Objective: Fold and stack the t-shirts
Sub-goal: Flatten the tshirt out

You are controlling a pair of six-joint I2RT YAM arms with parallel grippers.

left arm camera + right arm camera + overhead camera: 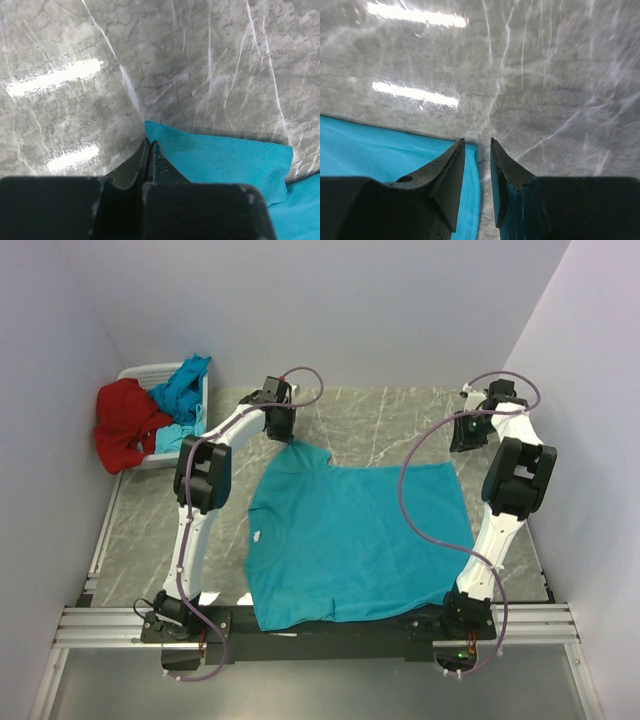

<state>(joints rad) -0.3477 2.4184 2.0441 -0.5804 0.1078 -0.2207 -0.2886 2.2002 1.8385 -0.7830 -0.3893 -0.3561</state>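
One turquoise t-shirt lies spread flat in the middle of the top view, on the grey marbled table. Its neck opening faces the left of the frame and its lower edge reaches down to the arms' bases. One sleeve pokes out at the upper left of the cloth.

The left gripper sits at that sleeve. In the left wrist view its fingers are pressed together, and the edge of the sleeve's corner runs into the seam between their tips, so it pinches the cloth there. The rest of the sleeve lies flat toward the lower right of that frame.

The right gripper is at the upper right corner of the same shirt. In the right wrist view its fingers stand a little apart. The shirt's edge shows in the gap between them, with bare table beside it and above the tips.

In the upper left of the top view, well apart from the spread shirt, a white basket stands against the wall. A red t-shirt hangs over its lower left side and more turquoise t-shirts are heaped in it.
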